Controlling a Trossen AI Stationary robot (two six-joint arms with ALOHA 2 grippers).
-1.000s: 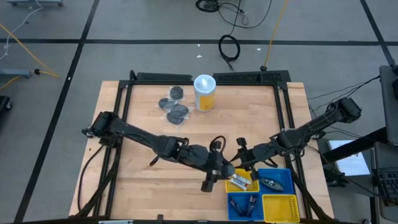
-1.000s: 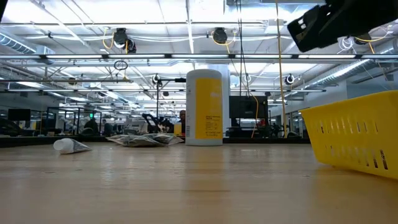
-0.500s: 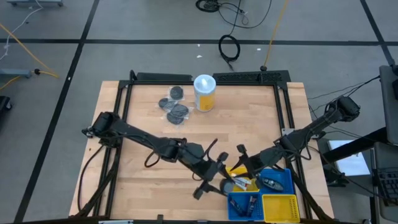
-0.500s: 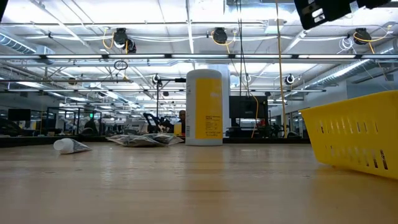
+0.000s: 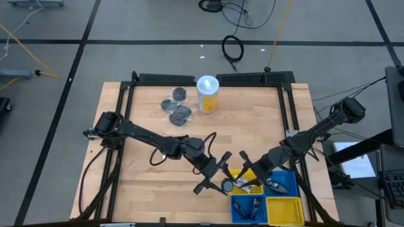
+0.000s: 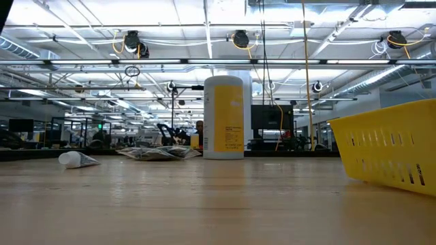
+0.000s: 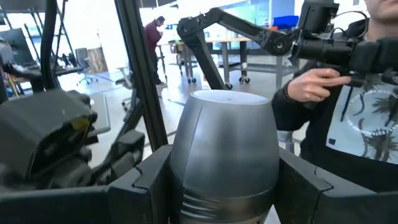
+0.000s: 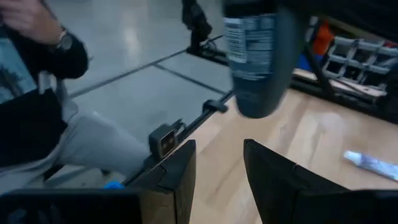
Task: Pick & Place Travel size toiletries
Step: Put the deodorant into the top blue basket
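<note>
Clamping a grey bottle (image 7: pixel 224 149), the left gripper (image 5: pixel 222 183) hovers beside the bins

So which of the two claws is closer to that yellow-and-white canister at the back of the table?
The left gripper, though neither is near. It holds a grey bottle by the baskets, far from the canister. The right gripper sits just beyond it, over the yellow basket.

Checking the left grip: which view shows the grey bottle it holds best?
Left wrist view: the grey bottle fills the frame, clamped between the left gripper's fingers. The high view shows only its small round end. The right wrist view shows a dark labelled bottle, probably it. Low view misses it.
</note>
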